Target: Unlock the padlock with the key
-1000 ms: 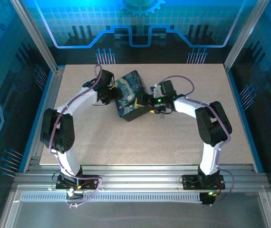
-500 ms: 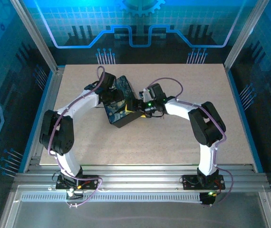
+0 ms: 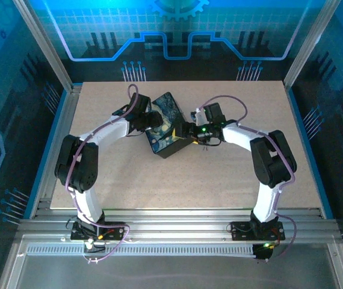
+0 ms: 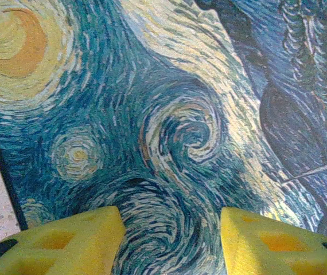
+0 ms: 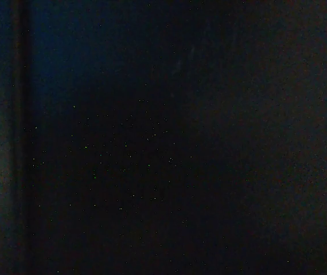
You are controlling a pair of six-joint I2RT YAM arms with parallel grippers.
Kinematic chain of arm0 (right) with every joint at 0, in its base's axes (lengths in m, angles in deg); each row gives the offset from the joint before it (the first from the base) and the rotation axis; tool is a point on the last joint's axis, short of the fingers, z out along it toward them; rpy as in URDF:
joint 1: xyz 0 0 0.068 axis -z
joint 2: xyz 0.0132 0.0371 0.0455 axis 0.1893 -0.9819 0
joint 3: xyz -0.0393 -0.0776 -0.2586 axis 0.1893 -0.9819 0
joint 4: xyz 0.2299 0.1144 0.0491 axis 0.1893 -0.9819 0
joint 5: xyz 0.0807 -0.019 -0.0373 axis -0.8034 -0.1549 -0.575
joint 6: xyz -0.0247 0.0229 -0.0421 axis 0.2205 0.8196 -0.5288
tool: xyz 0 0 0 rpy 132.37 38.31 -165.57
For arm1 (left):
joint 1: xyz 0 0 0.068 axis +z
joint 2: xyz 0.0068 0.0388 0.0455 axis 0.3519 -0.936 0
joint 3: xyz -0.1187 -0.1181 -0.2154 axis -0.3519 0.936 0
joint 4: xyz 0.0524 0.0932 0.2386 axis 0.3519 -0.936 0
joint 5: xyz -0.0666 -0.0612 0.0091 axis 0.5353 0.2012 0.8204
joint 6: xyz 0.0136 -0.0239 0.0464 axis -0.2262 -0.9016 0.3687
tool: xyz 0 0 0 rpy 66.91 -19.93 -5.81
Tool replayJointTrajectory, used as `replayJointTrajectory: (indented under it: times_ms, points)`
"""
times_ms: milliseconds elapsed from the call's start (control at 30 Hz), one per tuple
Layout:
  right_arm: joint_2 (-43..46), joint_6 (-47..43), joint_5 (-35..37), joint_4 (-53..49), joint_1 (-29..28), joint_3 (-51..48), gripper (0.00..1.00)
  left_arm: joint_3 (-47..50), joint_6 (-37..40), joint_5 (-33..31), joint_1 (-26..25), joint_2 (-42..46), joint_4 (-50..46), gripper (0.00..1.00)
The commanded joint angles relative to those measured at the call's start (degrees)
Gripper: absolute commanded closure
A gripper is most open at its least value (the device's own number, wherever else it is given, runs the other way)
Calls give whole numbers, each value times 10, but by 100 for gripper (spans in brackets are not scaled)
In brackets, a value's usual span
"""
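A thin greyish sliver [image 4: 317,168] – possibly the slim metal key, too faint to be sure – slants across the right edge of the box's [image 3: 170,127] blue-and-yellow painted lid. The tiny dark-silvery padlock is too small to pick out against the box.

I count one box [image 3: 170,120] on one bench [image 3: 159,180]. Two arms, a left arm [image 3: 78,168] and a right arm [image 3: 269,161], with two hands: left hand [image 4: 172,232], right hand [image 3: 188,129].
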Motion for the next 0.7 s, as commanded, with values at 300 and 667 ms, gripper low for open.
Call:
replayJointTrajectory:
  times_ms: [300,667]
  points:
    - [47,70,-46,60,83,-56,0,38,1,-17,8,-87,-93,49]
    - [-12,-17,-4,-50,36,17,0,26,2,-12,17,-90,-97,49]
